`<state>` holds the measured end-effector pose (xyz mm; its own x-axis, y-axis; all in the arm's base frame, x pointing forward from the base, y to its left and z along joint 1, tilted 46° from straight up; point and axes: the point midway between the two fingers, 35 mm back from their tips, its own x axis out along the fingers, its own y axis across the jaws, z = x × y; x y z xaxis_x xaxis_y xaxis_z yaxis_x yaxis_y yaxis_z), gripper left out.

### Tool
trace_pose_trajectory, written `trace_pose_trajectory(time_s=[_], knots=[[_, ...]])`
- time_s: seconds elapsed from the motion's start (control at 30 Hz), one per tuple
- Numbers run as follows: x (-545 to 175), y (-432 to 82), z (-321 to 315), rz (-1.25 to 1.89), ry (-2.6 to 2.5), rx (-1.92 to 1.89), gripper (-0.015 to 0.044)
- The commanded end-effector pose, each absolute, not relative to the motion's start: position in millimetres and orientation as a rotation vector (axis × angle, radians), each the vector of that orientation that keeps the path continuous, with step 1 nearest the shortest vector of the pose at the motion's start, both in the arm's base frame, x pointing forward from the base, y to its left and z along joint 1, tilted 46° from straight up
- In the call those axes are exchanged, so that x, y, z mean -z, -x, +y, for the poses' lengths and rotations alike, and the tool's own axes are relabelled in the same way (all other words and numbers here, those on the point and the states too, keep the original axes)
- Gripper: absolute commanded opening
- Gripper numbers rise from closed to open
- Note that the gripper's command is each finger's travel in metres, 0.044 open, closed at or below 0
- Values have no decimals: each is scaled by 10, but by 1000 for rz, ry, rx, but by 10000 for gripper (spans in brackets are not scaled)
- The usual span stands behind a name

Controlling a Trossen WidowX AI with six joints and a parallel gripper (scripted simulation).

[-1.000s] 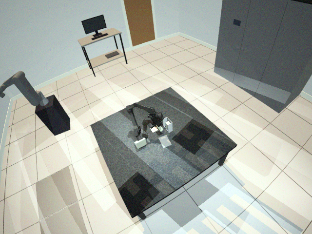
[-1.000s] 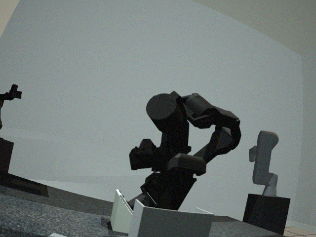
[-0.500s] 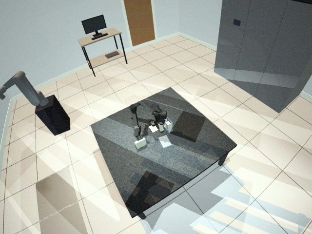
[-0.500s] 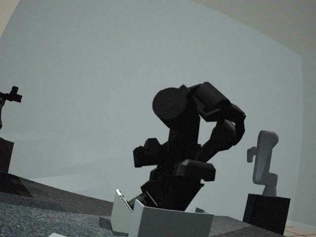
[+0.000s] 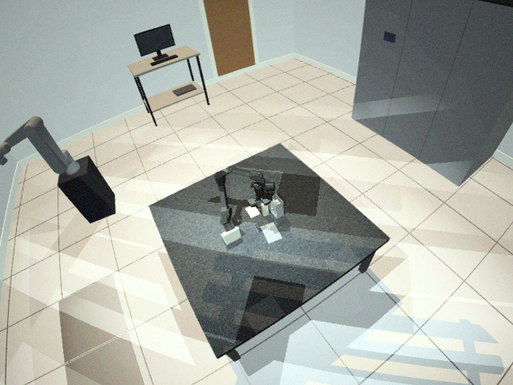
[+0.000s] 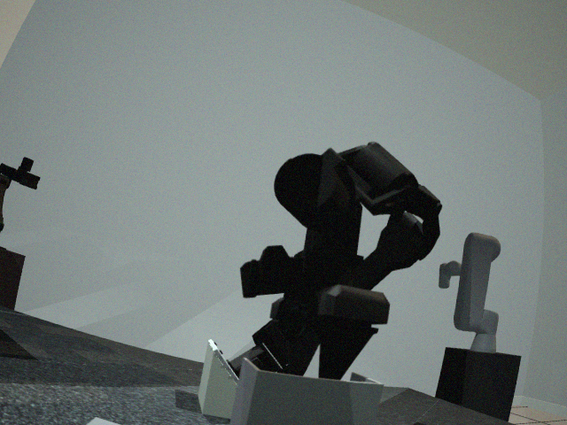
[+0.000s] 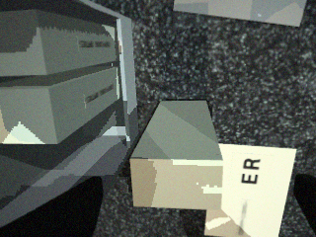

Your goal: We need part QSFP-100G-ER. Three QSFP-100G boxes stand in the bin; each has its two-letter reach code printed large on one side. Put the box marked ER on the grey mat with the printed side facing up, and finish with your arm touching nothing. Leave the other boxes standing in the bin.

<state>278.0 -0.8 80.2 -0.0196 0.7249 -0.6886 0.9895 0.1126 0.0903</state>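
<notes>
My gripper (image 5: 260, 204) (image 6: 315, 373) (image 7: 197, 184) is wide open. Its fingers stand on either side of a pale box (image 5: 264, 209) (image 7: 178, 183), with a gap on each side in the wrist view. This box is outside the bin (image 5: 278, 211) (image 7: 127, 79), beside its wall; no large code shows on its visible faces. Two other boxes stand in the bin, a nearer one (image 7: 81, 109) and a farther one (image 7: 76, 46), with small print lines showing. The light grey mat (image 5: 271, 233) (image 7: 237, 9) shows no box on it.
A flat cream sheet (image 5: 252, 212) (image 7: 267, 197) marked ER lies beside the pale box, partly hidden by it. A white block-like object (image 5: 230, 235) (image 6: 219, 389) stands near the arm's base. The dark table (image 5: 289, 257) carries everything.
</notes>
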Motion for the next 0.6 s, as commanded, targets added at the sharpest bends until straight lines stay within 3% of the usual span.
trace_pose_trajectory(time_s=[0.0, 0.13, 0.4, 0.57], knots=[[-934, -2808, -157, 1796, -1666, 574, 440], [-981, -2812, -204, 1797, -1665, 575, 440], [-961, -2824, -183, 1785, -1674, 570, 243], [-961, -2824, -183, 1785, -1674, 570, 243]])
